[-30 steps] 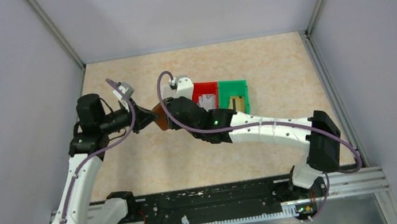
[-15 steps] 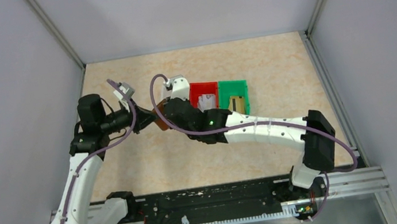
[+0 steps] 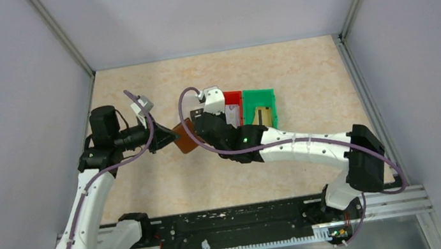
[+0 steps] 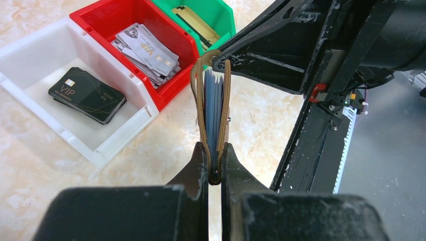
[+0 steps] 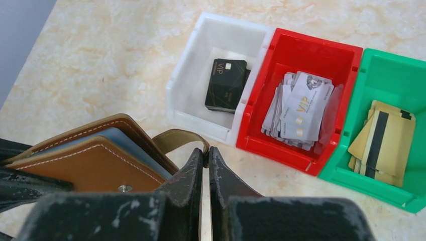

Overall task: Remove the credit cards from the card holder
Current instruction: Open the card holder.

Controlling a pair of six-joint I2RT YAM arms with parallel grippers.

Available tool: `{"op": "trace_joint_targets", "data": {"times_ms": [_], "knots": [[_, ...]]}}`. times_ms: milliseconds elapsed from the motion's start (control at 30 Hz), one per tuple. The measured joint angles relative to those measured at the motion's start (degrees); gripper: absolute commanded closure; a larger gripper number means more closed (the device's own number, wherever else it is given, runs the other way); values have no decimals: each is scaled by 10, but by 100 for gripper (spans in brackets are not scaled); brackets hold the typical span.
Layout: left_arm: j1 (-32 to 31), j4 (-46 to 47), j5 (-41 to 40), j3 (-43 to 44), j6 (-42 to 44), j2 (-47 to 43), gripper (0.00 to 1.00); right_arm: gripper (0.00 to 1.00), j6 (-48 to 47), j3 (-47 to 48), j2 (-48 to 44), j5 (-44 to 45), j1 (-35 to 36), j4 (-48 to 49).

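left gripper point(image 4: 214, 150) clamped on the card holder point(image 4: 213, 100) at its lower edge, centre of left wrist frame. holder stands edge-on, long axis running up-frame to the right gripper point(image 5: 206, 150), closed on what appears to be its snap tab point(image 5: 177, 135). right arm nearer the mouth.

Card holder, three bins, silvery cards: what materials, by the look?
Card holder: matte brown leather or imitation, going by the pale edge stitching and metal snap; bluish clear plastic sleeves inside. White bin, red bin, green bin: smooth moulded plastic, slightly glossy. Silvery cards: probably thin plastic, printed metallic sheen.
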Motion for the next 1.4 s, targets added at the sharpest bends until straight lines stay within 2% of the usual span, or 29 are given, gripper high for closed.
{"op": "trace_joint_targets", "data": {"times_ms": [400, 567, 600, 767, 1000, 1233, 1400], "knots": [[0, -8, 7, 0, 8, 9, 100, 99, 11, -39, -32, -10, 0, 20], [0, -23, 31, 2, 28, 15, 100, 53, 15, -39, -42, -66, -11, 21], [0, -34, 42, 5, 37, 19, 100, 47, 17, -39, -46, -88, -19, 21], [0, -68, 96, 33, 60, 43, 100, 29, 29, -46, -66, -169, -60, 21], [1, -70, 154, 68, 53, 73, 100, 10, 22, -58, -122, -207, -76, 2], [0, -11, 179, 70, -11, 89, 100, 6, 41, -157, -247, -288, -77, 61], [0, 81, 184, 59, -100, 74, 100, 4, 50, -186, -281, -330, -78, 91]]}}
